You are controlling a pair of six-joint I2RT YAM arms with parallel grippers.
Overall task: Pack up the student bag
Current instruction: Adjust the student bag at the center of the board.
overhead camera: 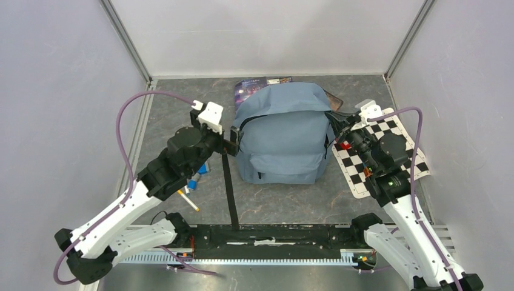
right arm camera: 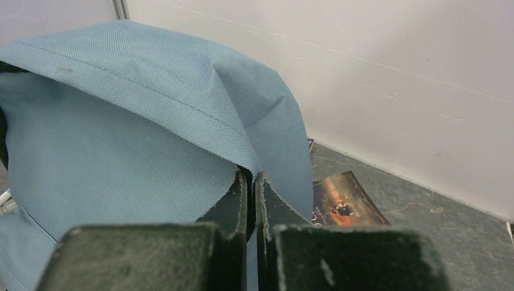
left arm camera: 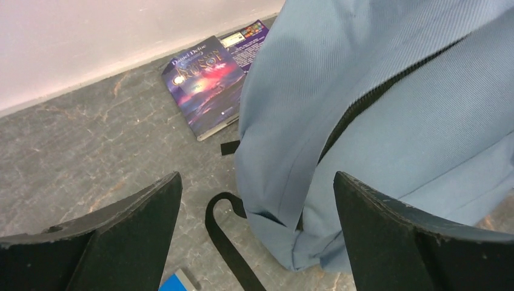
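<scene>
The grey-blue student bag [overhead camera: 283, 136] stands upright in the middle of the table, front pocket facing me, its top flap raised. My right gripper [overhead camera: 335, 121] is shut on the bag's fabric edge [right arm camera: 242, 159] at its upper right side. My left gripper [overhead camera: 233, 138] is open at the bag's left side, its fingers [left arm camera: 130, 227] straddling the bag's upper corner and a black strap [left arm camera: 227, 242] without touching them. A purple book [left arm camera: 203, 82] lies flat behind the bag.
A black strap [overhead camera: 229, 191] runs from the bag toward the near edge. A pencil [overhead camera: 188, 200] and a blue object [overhead camera: 195, 179] lie under my left arm. A checkerboard sheet [overhead camera: 379, 154] lies at the right. A second book [right arm camera: 342, 200] lies behind the bag.
</scene>
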